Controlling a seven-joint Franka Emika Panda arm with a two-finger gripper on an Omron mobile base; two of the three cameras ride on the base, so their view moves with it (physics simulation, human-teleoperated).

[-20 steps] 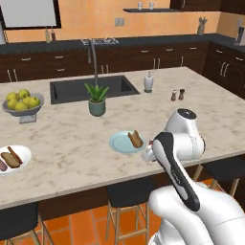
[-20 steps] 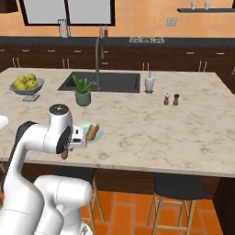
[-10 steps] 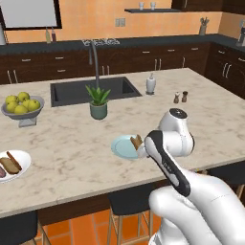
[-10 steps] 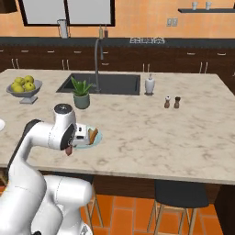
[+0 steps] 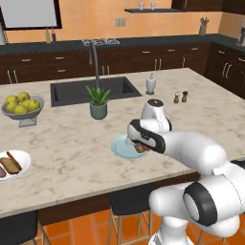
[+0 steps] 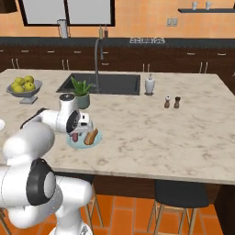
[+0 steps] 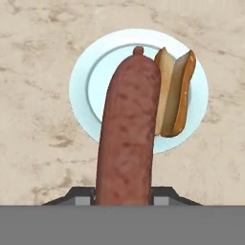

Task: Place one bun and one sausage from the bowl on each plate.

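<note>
Since a second ago your arm has swung in over the pale blue plate (image 7: 81, 95), which has stayed put, and your gripper (image 6: 75, 136) now hangs above it, clamped on a sausage (image 7: 127, 129) that points down at the plate. A split bun (image 7: 174, 93) already lies on that plate. Far to the left, the white plate (image 5: 21, 160) holds another bun and sausage.

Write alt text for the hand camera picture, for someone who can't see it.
A long reddish-brown sausage is gripped in the pincer and hangs above a small round pale blue plate on a beige marble counter. A split tan bun already lies on the plate's right side.
</note>
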